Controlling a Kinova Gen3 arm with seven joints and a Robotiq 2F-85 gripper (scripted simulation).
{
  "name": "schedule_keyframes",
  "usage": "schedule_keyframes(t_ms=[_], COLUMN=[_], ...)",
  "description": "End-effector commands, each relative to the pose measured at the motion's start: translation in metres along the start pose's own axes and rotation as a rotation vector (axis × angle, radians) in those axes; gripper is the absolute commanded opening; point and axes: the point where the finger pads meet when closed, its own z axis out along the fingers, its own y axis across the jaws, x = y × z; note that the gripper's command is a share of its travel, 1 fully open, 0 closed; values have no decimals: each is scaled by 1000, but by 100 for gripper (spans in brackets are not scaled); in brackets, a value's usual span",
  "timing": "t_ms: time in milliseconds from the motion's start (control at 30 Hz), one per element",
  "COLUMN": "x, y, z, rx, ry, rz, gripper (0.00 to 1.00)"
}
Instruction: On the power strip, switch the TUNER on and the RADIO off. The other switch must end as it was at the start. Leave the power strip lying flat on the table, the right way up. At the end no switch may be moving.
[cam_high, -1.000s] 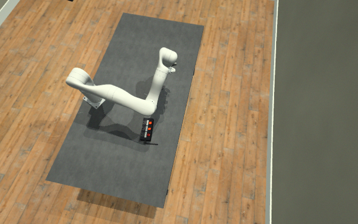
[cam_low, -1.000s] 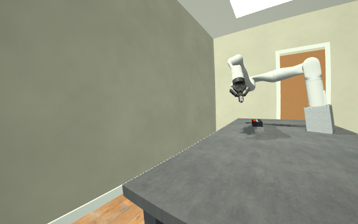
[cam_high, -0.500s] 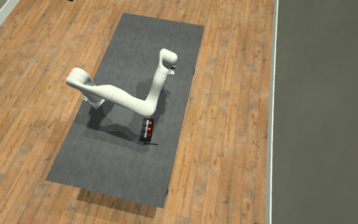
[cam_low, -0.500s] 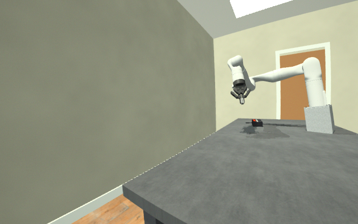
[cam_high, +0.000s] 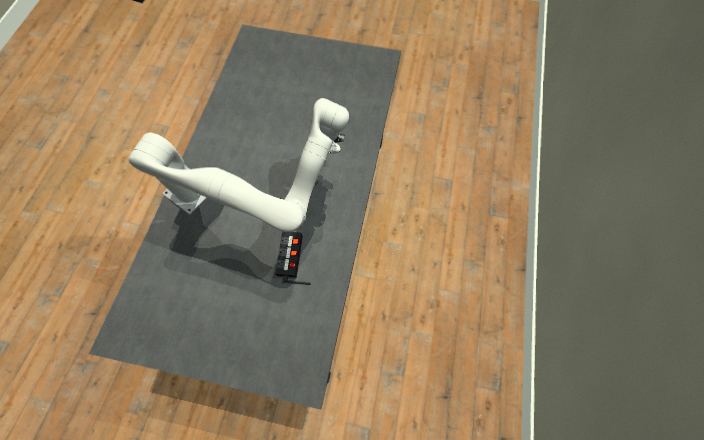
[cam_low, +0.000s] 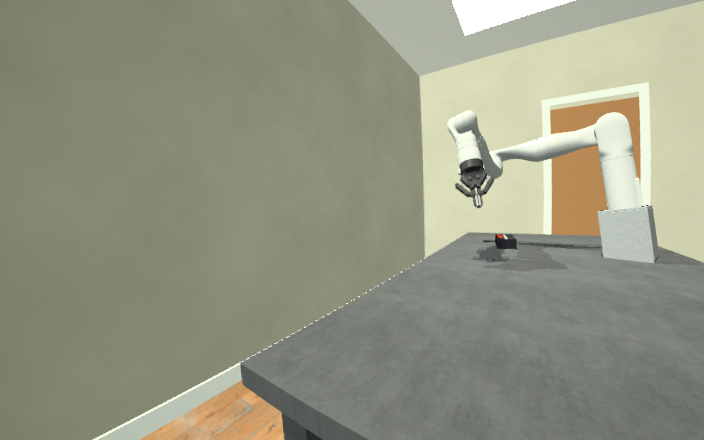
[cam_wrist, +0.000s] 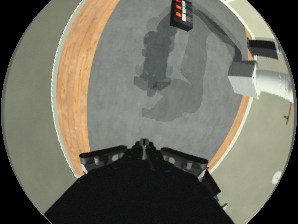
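Note:
The black power strip (cam_high: 283, 271) (cam_low: 506, 244) (cam_wrist: 181, 22) lies flat on the grey table, switches up. In the top view it shows three switches in a row beside white labels: two bright orange-red ones (cam_high: 295, 241) (cam_high: 293, 253) and a darker red one (cam_high: 292, 265) at the end by the cord. The label text is too small to read, so I cannot tell which is TUNER or RADIO. My gripper (cam_low: 478, 205) (cam_wrist: 144, 143) is shut and empty, high above the table and away from the strip; in the top view it is mostly hidden by the arm.
A short dark cord (cam_high: 300, 282) leaves the strip's end. The arm's elbow (cam_high: 291, 215) hangs over the strip's other end in the top view. The arm's base (cam_low: 628, 234) stands at one long edge of the table (cam_high: 218, 321) (cam_low: 441, 337).

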Motion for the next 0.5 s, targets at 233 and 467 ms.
schedule_keyframes(t_ms=[233,467], x=[16,29], y=[5,8], z=[-1,-2], rx=[-13,-21], ry=[39,66], rz=[56,103], gripper=[0,0])
